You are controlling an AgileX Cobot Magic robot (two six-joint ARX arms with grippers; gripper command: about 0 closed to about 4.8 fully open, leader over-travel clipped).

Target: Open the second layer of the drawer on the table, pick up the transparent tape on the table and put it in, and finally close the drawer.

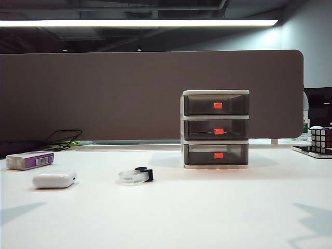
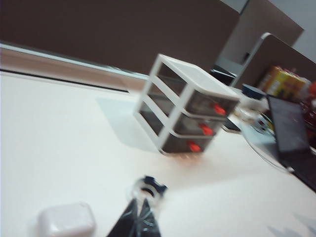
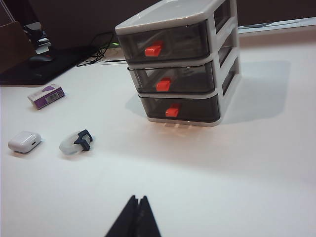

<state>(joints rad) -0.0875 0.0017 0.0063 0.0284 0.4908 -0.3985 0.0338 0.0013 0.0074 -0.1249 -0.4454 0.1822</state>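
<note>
In the exterior view the drawer (image 1: 215,128) stood right of centre on the white tabletop (image 1: 207,207), all three tiers pushed in. The second layer (image 1: 216,129) showed its red-orange handle (image 1: 219,131) flush with the ones above and below, so I judged the opening step had not begun. The transparent tape (image 1: 136,175) lay left of centre, well apart from the drawer, with its black cutter toward the drawer side. A white rounded case (image 1: 54,179) sat further left, and a purple-labelled box (image 1: 30,160) behind that.

Neither arm appeared in the exterior view. The left hand (image 2: 137,219) showed at the bottom edge of its wrist view, fingers pressed together and holding nothing, well above the tabletop and still well back from the tape. The right hand (image 3: 134,217) was likewise closed and empty, at the bottom centre of its view, facing the drawer fronts from well back.

To open the middle tier cleanly, the right hand would likely need to spread its fingers, line up level with that handle only, and pull straight out so the light frame does not slide or tip.
</note>
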